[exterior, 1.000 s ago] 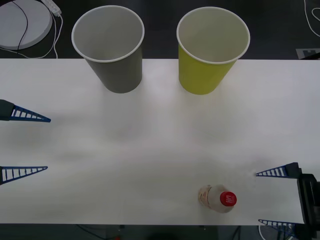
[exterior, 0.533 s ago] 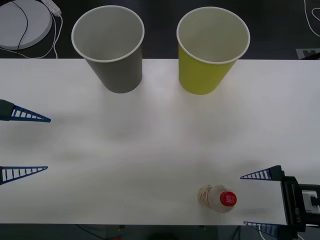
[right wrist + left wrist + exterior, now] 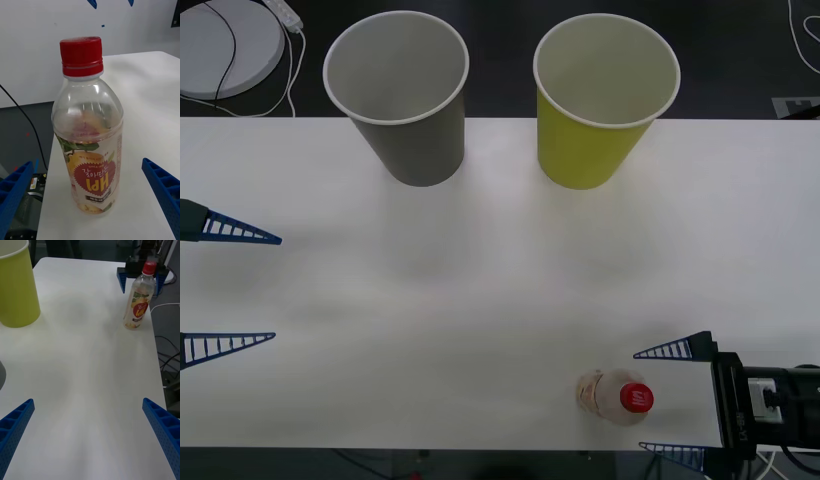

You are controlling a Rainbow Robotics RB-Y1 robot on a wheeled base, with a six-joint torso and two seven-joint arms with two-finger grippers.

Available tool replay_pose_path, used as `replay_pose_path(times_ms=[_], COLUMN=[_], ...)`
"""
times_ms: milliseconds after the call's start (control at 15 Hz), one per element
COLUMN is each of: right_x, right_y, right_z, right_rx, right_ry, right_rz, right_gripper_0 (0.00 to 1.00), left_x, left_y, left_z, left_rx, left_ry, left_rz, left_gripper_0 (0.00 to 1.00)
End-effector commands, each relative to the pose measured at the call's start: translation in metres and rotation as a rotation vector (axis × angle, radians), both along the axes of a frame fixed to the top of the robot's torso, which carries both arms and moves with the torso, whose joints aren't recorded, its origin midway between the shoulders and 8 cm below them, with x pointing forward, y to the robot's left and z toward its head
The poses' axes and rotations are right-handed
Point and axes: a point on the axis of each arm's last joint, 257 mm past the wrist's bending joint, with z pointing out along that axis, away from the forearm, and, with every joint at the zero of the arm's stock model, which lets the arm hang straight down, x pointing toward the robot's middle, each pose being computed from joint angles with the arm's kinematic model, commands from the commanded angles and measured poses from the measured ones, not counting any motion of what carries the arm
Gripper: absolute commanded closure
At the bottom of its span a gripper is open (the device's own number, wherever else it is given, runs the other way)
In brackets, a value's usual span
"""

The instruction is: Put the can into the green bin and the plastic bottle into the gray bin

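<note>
The plastic bottle [image 3: 612, 397] stands upright near the table's front edge, right of centre; it is clear, with a red cap and a beige label [image 3: 92, 176]. My right gripper [image 3: 642, 402] is open, its blue fingertips level with the bottle's lower part on either side and not touching it. The left wrist view also has the bottle [image 3: 138, 302], with the right gripper [image 3: 139, 277] just behind it. At the back stand the gray bin [image 3: 402, 110] on the left and the green bin [image 3: 600, 120] on the right. My left gripper [image 3: 277, 288] waits open at the left edge. The can is out of view.
A white round disc [image 3: 225, 45] with cables lies on the dark floor beyond the table's back left. The white table [image 3: 480, 290] is bare between the bins and the bottle. The bottle stands close to the table's front edge.
My right gripper has slid leftward along the front edge, from well right of the bottle to having its open fingers on both sides of it. Bottle, bins and left arm stayed put.
</note>
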Motion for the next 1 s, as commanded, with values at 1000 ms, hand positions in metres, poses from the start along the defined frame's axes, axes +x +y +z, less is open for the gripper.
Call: replay_pose_path(times_ms=[1000], right_x=[0.0], right_y=[0.044], right_z=[-0.001], right_rx=[0.055], right_ry=[0.001], right_rz=[0.049], right_gripper_0=[0.0], left_x=[0.0], left_y=[0.0], left_z=[0.0], left_rx=[0.0], left_ry=[0.0], left_rz=[0.0], left_gripper_0=[0.0])
